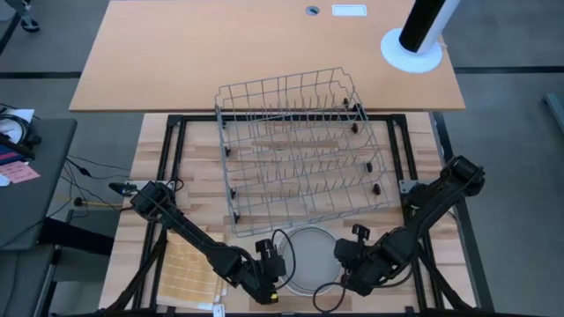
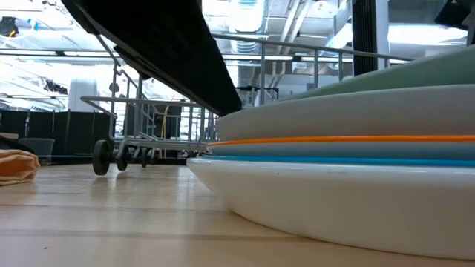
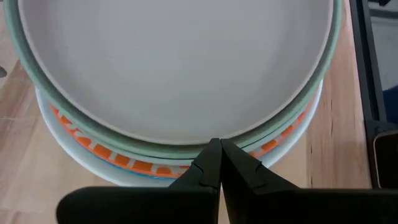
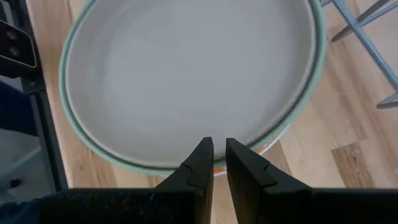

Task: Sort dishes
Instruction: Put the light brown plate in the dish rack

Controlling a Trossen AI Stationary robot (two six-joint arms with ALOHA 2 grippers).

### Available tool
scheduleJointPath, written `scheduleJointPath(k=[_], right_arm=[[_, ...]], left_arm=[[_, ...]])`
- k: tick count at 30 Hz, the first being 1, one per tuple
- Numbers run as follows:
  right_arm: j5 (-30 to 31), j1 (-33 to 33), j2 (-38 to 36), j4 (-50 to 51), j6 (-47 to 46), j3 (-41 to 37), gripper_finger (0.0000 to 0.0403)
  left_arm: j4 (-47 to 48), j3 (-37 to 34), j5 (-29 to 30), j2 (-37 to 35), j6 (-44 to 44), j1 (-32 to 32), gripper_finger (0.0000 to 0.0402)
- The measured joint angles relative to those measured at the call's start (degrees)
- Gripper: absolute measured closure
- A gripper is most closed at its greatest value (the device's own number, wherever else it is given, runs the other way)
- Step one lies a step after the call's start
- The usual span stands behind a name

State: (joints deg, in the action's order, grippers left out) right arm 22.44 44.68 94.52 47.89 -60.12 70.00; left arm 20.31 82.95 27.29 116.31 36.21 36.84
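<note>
A stack of round dishes (image 1: 308, 255) rests on the wooden table near its front edge. The top plate (image 3: 180, 62) is beige-grey, a pale green one lies under it, and an orange-patterned one (image 3: 106, 152) and a white one lie lower. My left gripper (image 3: 219, 144) is shut, its tips at the top plate's left rim. My right gripper (image 4: 216, 144) stands at the top plate's (image 4: 186, 81) right rim, with a narrow gap between its tips and nothing gripped there. The low view shows the stack (image 2: 356, 148) from the side, bottom plate on the table. My left gripper's shut tips lie over the near rim (image 3: 214, 138) of the top plate, slanting down from the table's left; I cannot tell whether they touch it. My right gripper's tips hang over the rim (image 4: 217, 163) from the table's right; I cannot tell whether they touch it.
A grey wire rack (image 1: 300, 141) stands behind the stack, in the table's middle. A yellow checked cloth (image 1: 187, 269) lies at the front left. A white post base (image 1: 411, 48) sits on the far tabletop. Black frame rails run along both sides.
</note>
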Motion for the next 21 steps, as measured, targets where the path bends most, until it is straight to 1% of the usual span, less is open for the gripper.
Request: scheduleJointPath(k=[6, 15, 21], right_arm=[[0.21, -0.08, 0.30, 0.16, 0.20, 0.00, 0.0354], [0.21, -0.11, 0.33, 0.14, 0.63, 0.00, 0.0354], [0.21, -0.22, 0.33, 0.13, 1.45, 0.00, 0.0354]], left_arm=[[1.62, 2.84, 1.90, 0.11, -2.36, 0.80, 0.0401], [3.33, 3.14, 4.93, 0.11, -2.02, -0.03, 0.0401], [4.56, 3.18, -0.27, 0.11, -0.28, -2.31, 0.0401]])
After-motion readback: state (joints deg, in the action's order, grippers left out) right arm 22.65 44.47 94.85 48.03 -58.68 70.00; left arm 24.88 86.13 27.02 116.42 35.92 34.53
